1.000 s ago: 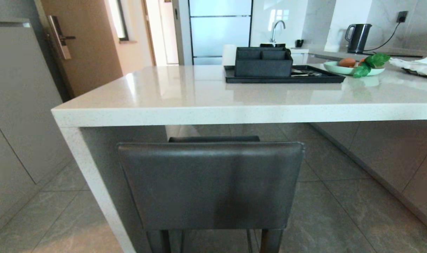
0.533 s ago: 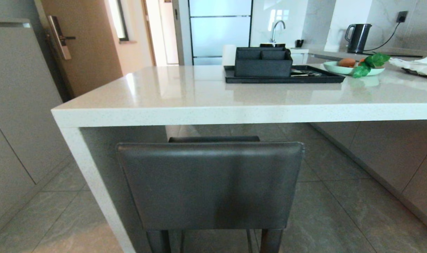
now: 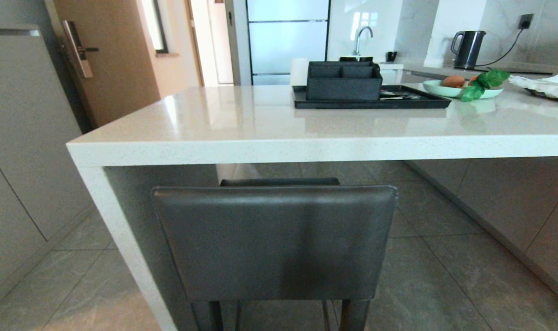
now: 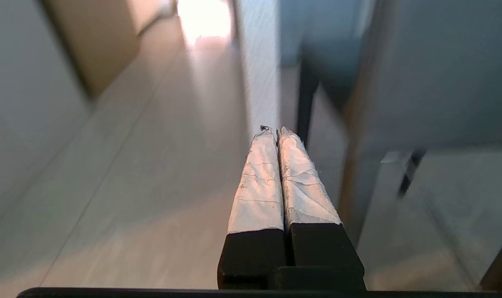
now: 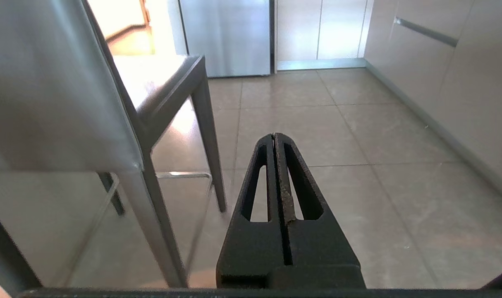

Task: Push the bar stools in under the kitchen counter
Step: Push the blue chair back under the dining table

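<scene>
Counter [image 3: 279, 138] speckled white — grey tiled floor [image 3: 444, 285].

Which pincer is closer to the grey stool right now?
Right. The right pincer hangs shut just beside the grey stool; the left pincer, also shut, is by the counter's end panel.

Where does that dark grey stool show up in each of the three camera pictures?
Head view: the grey stool fills the lower middle, its back facing the camera, below the counter edge.
Left wrist view: too blurred to pick out for certain.
Right wrist view: the stool fills the left side, beside the shut right gripper.
Shared landmark: the grey tiled floor.
</scene>
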